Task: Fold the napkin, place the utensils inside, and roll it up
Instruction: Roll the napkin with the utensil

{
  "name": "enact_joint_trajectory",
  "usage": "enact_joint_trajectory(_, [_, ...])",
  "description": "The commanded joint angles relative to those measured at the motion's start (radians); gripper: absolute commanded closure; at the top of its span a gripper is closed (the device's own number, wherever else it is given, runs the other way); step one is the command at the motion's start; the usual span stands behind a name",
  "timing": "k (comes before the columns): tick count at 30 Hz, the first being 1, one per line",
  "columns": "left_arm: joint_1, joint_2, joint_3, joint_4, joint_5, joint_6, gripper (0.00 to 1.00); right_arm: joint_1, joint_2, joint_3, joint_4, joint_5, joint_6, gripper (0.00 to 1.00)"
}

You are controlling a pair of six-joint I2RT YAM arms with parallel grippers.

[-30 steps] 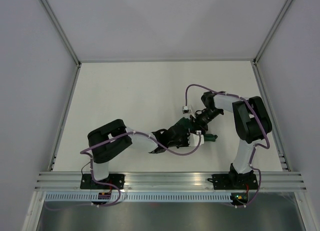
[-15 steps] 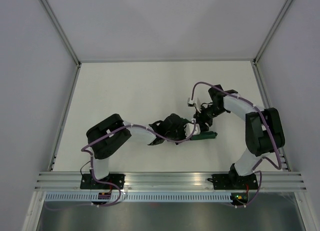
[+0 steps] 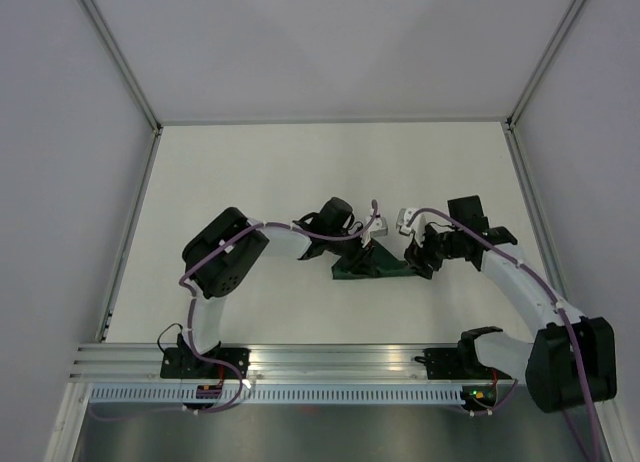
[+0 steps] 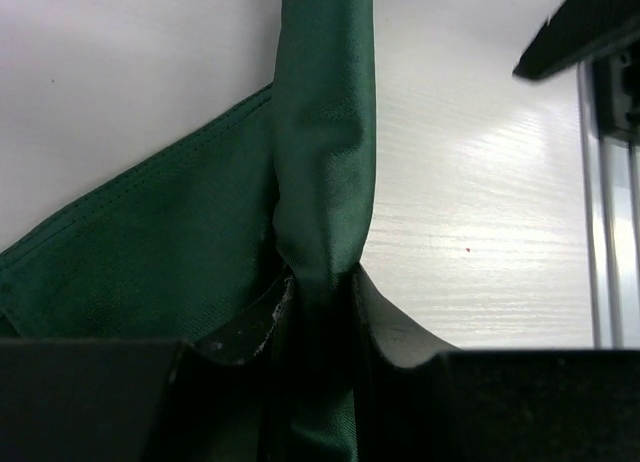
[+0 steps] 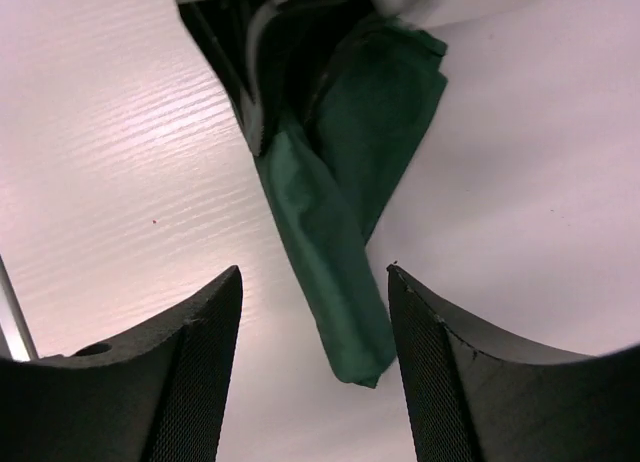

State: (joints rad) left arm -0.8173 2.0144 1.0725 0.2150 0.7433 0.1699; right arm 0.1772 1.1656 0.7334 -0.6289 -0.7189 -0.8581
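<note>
The napkin (image 3: 372,267) is a dark green roll with a flatter flap, lying on the white table just ahead of the two arms. My left gripper (image 3: 362,246) is shut on the roll (image 4: 322,172), which runs up out of its jaws (image 4: 318,282) in the left wrist view. My right gripper (image 3: 420,256) stands open at the roll's right end. In the right wrist view the end of the roll (image 5: 335,272) lies between the spread fingers (image 5: 200,362) without touching them. The utensils are hidden.
The white table (image 3: 280,172) is walled on three sides. An aluminium rail (image 3: 340,360) runs along the near edge by the arm bases, and it also shows at the right of the left wrist view as the rail (image 4: 605,212).
My right gripper has opened, let go of the napkin roll and drawn back to the right. My left gripper, still shut on the roll, has turned in place.
</note>
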Motion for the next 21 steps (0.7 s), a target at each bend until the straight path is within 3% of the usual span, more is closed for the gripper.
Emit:
enact_joint_trajectory(1, [0.033, 0.104, 0.001, -0.241, 0.082, -0.069, 0.96, 0.068, -0.075, -0.119, 0.164, 0.111, 0.001, 0.34])
enact_joint_trajectory(7, [0.061, 0.165, 0.064, -0.31, 0.174, -0.089, 0.95, 0.299, -0.167, -0.299, 0.42, 0.35, 0.045, 0.31])
enact_joint_trajectory(11, [0.064, 0.188, 0.098, -0.365, 0.188, -0.079, 0.95, 0.37, -0.139, -0.328, 0.526, 0.447, 0.039, 0.31])
enact_joint_trajectory(21, [0.067, 0.201, 0.121, -0.394, 0.203, -0.086, 0.92, 0.49, -0.038, -0.33, 0.561, 0.515, 0.042, 0.35])
